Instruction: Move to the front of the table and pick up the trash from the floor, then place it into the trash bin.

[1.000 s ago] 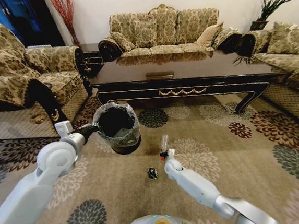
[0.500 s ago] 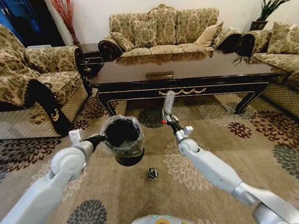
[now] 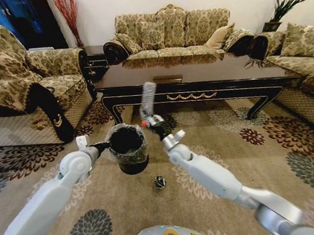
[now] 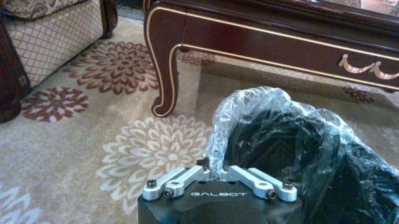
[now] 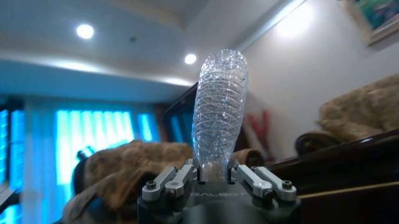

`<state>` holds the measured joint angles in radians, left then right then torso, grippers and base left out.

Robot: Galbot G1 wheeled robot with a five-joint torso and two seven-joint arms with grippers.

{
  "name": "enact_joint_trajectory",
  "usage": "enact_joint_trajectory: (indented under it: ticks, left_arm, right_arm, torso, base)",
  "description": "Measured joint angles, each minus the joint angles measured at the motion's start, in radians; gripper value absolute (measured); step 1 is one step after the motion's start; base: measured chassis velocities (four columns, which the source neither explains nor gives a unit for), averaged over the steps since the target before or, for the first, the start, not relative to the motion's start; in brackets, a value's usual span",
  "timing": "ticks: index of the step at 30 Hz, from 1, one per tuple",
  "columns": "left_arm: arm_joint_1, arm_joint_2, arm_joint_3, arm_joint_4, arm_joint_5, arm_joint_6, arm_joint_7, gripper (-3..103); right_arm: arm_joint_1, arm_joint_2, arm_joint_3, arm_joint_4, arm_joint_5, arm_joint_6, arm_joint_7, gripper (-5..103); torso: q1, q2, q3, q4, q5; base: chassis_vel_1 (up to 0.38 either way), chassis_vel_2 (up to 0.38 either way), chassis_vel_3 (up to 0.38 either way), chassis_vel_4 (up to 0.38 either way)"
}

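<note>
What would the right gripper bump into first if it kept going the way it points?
Probably nothing close by. The right gripper, holding the bottle beside the trash bin, points up and to the left, past the table, though depth is unclear.

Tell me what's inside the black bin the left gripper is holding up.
The bin in the left gripper shows a dark interior and a clear bag over its rim. Its bottom is hidden in shadow.

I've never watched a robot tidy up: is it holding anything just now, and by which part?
Yes, both. The right tool clamps the clear plastic bottle near its red-capped end, body pointing up. The left tool grips the trash bin by its bagged rim, off the floor.
</note>
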<state>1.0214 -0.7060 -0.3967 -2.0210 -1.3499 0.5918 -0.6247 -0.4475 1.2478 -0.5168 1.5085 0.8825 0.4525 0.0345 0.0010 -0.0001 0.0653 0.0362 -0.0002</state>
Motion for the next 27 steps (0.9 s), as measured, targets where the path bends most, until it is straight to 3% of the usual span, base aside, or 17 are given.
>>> enact_joint_trajectory:
  ticks: [9, 15, 18, 21, 27]
  left_arm:
    - [-0.011, -0.009, -0.014, 0.006, -0.005, 0.000, 0.001, 3]
    - [0.002, -0.008, -0.024, -0.010, -0.005, 0.000, 0.001, 3]
    - [0.004, -0.001, -0.031, -0.015, -0.004, -0.001, 0.001, 3]
    - [0.004, 0.003, -0.035, -0.015, -0.004, -0.001, 0.001, 3]
    - [0.008, 0.008, -0.042, -0.017, -0.002, -0.002, 0.001, 3]
  right_arm:
    - [0.017, 0.052, -0.054, -0.069, -0.027, 0.007, -0.006, 22]
    - [0.013, 0.048, -0.048, -0.077, -0.036, 0.008, -0.005, 37]
    - [0.013, 0.041, -0.043, -0.072, -0.036, 0.008, -0.002, 54]
    - [0.012, 0.036, -0.039, -0.068, -0.037, 0.009, -0.001, 60]
    - [-0.003, 0.007, -0.018, -0.049, -0.037, 0.011, -0.001, 86]
  torso:
    - [0.000, 0.000, 0.000, -0.0001, 0.0002]
    - [0.000, 0.000, 0.000, -0.0001, 0.0001]
    - [0.000, 0.000, 0.000, -0.0002, 0.0002]
    - [0.000, 0.000, 0.000, -0.0001, 0.0002]
    - [0.000, 0.000, 0.000, -0.0001, 0.0002]
  base:
    - [0.000, 0.000, 0.000, 0.000]
    - [0.000, 0.000, 0.000, 0.000]
    - [0.000, 0.000, 0.000, 0.000]
    - [0.000, 0.000, 0.000, 0.000]
    - [0.000, 0.000, 0.000, 0.000]
